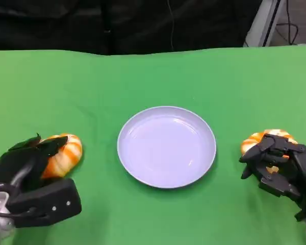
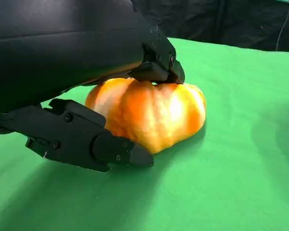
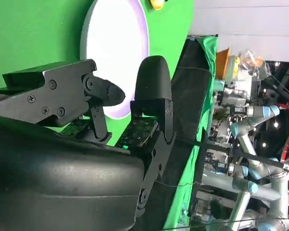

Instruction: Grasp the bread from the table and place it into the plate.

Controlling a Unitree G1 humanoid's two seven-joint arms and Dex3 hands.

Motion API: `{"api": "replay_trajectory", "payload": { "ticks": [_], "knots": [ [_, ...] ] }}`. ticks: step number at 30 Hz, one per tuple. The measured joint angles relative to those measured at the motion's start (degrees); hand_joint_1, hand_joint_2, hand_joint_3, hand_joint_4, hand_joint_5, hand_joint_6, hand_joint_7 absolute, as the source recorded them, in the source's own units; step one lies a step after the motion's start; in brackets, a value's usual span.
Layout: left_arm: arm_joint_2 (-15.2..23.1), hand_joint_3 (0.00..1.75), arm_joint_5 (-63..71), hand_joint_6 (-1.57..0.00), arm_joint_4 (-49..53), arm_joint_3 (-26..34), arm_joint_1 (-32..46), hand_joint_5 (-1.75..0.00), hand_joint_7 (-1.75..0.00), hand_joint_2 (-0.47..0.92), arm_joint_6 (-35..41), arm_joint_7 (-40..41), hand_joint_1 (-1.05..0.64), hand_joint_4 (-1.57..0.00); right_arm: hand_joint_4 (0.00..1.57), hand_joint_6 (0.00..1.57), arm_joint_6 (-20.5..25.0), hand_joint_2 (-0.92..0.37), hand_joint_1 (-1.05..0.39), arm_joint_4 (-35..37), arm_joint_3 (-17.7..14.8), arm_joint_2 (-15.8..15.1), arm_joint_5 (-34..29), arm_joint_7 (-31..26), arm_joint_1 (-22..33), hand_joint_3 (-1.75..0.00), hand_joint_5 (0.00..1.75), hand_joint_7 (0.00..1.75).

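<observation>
Two breads, one plate, two hands

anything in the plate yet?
Nothing. The plate shows a bare white surface. Both breads sit on the green table: one under the left hand, one partly covered by the right hand.

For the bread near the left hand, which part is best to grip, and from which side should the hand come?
Grip the bread across its rounded middle, coming from the side. It lies low and domed on the green table, so fingers can close over the top and around the sides. The left hand is already placed so, one finger touching the crown. The plate lies beside it.
</observation>
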Motion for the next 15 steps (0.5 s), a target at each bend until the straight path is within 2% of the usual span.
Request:
{"api": "replay_trajectory", "payload": {
  "ticks": [5,6,8,14,15],
  "knots": [
    [-0.1,0.14,-0.3,-0.48,0.0,-0.1,-0.1,-0.02,-0.02,0.92,0.2,0.0,-0.02,-0.38,0.85,0.92,0.0,-0.86,0.03,0.0,0.0,0.0,0.0,0.0,0.0,-0.58,1.38,0.92],
    [-0.1,0.21,-0.3,-0.65,0.0,-0.1,-0.1,-0.08,-0.10,0.92,0.2,0.0,-0.05,-0.51,0.85,0.92,0.0,-0.86,0.04,0.0,0.0,0.0,0.0,0.0,0.0,-0.59,1.38,0.92],
    [-0.3,0.25,-0.9,-0.75,0.1,0.0,-0.1,-0.11,-0.14,0.92,0.2,0.0,-0.06,-0.58,0.85,0.93,0.0,-0.86,0.04,0.0,0.0,0.0,0.0,0.0,0.0,-0.59,1.38,0.92],
    [-0.5,0.27,-1.8,-0.78,0.2,0.2,-0.3,-0.12,-0.15,0.92,0.4,0.0,-0.07,-0.61,0.85,0.92,0.0,-0.86,0.04,0.0,0.0,0.0,0.0,0.0,0.0,-0.59,1.38,0.92],
    [-0.5,0.32,-2.0,-0.76,0.2,0.2,-0.3,-0.48,-0.37,0.92,0.4,0.0,-0.08,-0.58,0.85,0.93,0.0,-0.86,0.05,0.0,0.0,0.0,0.0,0.0,0.0,-0.59,1.38,0.92]
  ]
}}
